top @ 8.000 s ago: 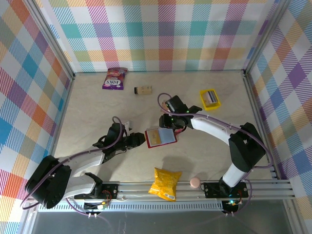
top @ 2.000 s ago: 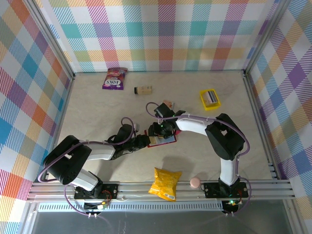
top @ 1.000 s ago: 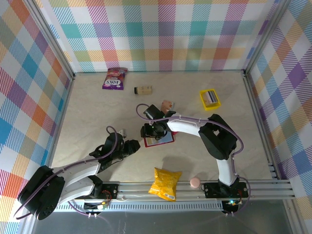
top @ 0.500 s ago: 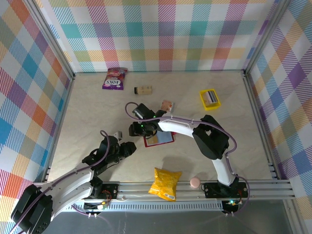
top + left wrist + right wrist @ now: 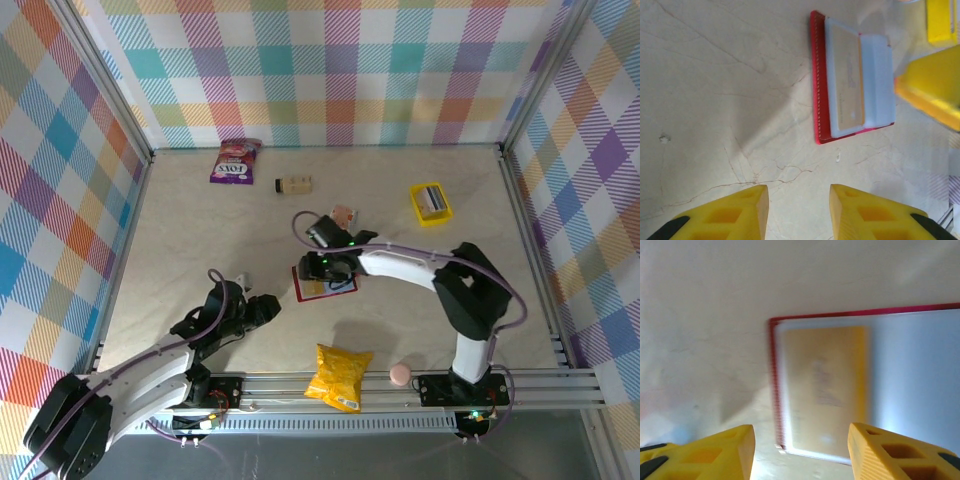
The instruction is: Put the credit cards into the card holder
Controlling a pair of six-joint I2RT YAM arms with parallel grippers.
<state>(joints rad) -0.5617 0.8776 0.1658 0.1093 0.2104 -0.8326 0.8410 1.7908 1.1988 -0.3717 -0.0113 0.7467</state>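
The red card holder lies open and flat in the middle of the table. A yellow card and a pale blue card lie on it. My right gripper hovers open just over the holder's far edge; in the right wrist view its fingers straddle part of the yellow card and the holder's red rim, all blurred. My left gripper stands open and holds nothing to the left of the holder. From the left wrist the gripper faces the holder across bare table.
A yellow chip bag and a pink round thing lie near the front rail. The small yellow tray sits at the back right. A purple snack bag, a small box and a small item lie behind.
My right gripper swung out to the left of the holder and has come back right over its far edge. The left gripper drew back from the holder toward the near left.
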